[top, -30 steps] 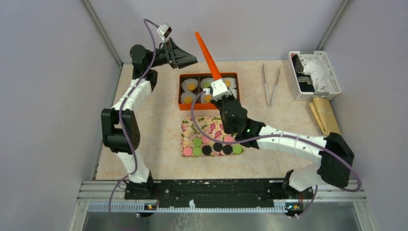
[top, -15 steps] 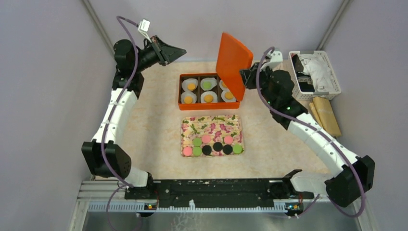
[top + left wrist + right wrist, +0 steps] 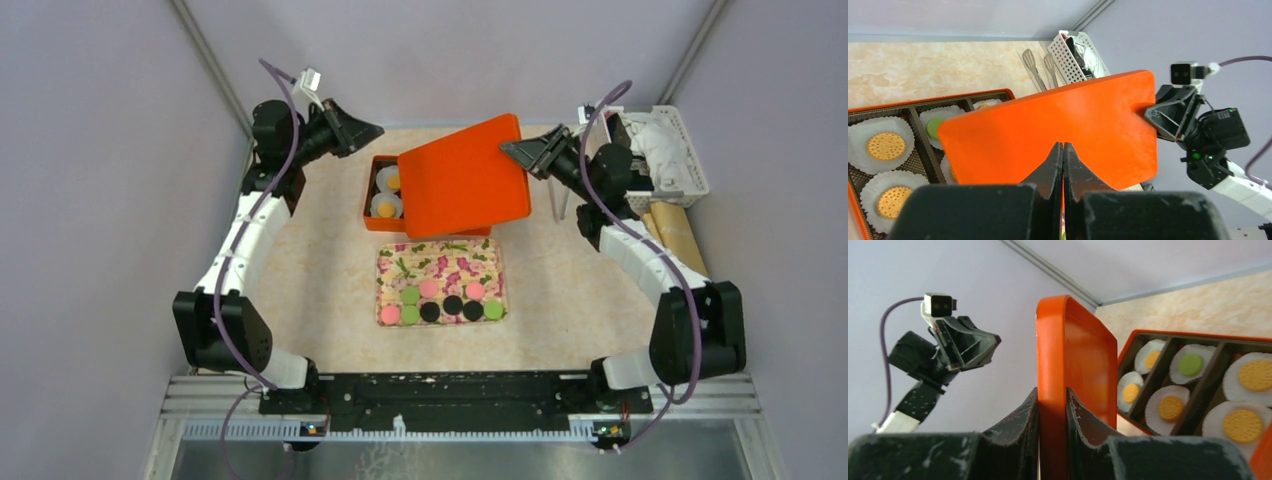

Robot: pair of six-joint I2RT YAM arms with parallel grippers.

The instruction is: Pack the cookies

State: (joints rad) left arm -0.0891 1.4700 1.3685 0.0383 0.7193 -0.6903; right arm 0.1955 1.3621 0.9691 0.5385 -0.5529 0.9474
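1. The cookies [image 3: 430,312]: pink, green and black discs lie in two loose rows on the floral tray [image 3: 440,262]. The tray sits just beside the orange box [image 3: 367,195], on the box's side facing the arm bases.
2. More cookies, orange ones and one green, sit inside the box. Each rests in a white paper cup [image 3: 903,132], two cups to a compartment.
3. The orange lid [image 3: 462,190] hangs tilted over the box and, seen from above, hides all but the box's left-hand compartment. You cannot tell whether the lid's lower edge touches the box.
4. Your right gripper [image 3: 508,149], above the box's far right corner, pinches the lid's edge between its two fingers.
5. Your left gripper [image 3: 376,128], above the box's far left corner, has its fingers pressed together on nothing. It is apart from the lid.
6. Right of the box lie metal tongs [image 3: 1034,70]; farther right of the box stands a white basket [image 3: 690,160].
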